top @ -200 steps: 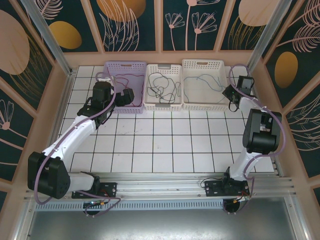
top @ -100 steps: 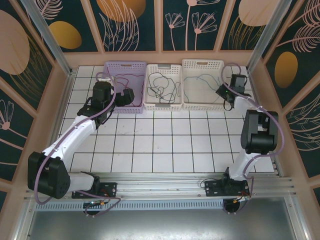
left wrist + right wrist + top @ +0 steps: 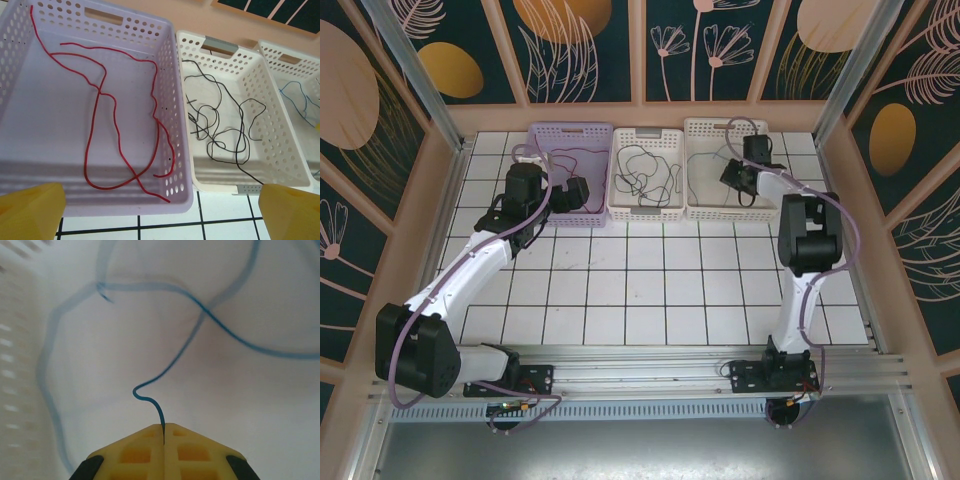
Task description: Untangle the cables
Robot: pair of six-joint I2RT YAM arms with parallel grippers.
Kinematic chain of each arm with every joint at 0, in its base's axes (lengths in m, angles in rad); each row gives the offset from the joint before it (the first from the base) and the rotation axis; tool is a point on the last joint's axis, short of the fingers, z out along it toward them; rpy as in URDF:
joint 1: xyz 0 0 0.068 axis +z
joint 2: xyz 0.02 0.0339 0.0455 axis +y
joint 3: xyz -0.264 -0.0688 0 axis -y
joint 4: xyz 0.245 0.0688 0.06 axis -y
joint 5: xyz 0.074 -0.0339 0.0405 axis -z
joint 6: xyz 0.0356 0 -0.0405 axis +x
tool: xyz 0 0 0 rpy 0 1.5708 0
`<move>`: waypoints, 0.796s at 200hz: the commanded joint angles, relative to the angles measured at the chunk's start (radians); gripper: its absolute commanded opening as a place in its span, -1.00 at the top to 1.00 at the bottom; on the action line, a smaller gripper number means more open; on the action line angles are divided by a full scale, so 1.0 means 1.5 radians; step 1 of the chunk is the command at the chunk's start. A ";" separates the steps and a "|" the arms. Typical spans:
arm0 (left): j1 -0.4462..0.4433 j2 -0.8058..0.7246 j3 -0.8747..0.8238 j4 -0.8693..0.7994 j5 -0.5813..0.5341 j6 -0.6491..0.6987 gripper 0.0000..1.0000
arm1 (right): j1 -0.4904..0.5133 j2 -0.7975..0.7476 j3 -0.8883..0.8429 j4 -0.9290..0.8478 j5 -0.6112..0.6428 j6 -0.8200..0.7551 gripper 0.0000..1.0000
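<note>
The right gripper [image 3: 164, 432] is pinched shut on the end of the blue cable [image 3: 202, 315], low inside the right white basket [image 3: 715, 212]. The cable's loops cross on the basket floor, so a quick pull could cinch a knot, or the thin wire could slip free. The left gripper [image 3: 161, 202] hangs wide apart by the purple basket [image 3: 172, 100], which holds the red cable [image 3: 101, 92]. The black cable [image 3: 220, 97] lies in the middle basket [image 3: 272, 115].

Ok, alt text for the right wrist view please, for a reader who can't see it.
The right gripper, its yellow jaws closed, is shut on a thin blue cable. The cable curls away in blurred, crossing loops over the pale floor of a white basket, whose perforated wall runs along the left.
</note>
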 commanded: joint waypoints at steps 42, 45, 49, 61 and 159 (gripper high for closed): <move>-0.001 0.007 0.023 0.001 0.015 0.010 -0.97 | 0.005 -0.056 0.072 -0.124 0.004 -0.010 0.30; 0.000 0.007 0.023 0.001 0.016 0.010 -0.97 | 0.006 -0.060 0.077 -0.131 0.006 -0.010 0.25; 0.000 0.007 0.024 0.000 0.017 0.010 -0.97 | 0.005 -0.066 0.085 -0.138 0.008 -0.011 0.20; -0.001 0.008 0.024 0.000 0.016 0.010 -0.97 | 0.007 -0.083 0.101 -0.157 0.021 -0.012 0.06; -0.001 0.006 0.020 0.003 0.004 0.010 -0.97 | 0.013 -0.308 -0.024 -0.088 0.044 -0.042 -0.30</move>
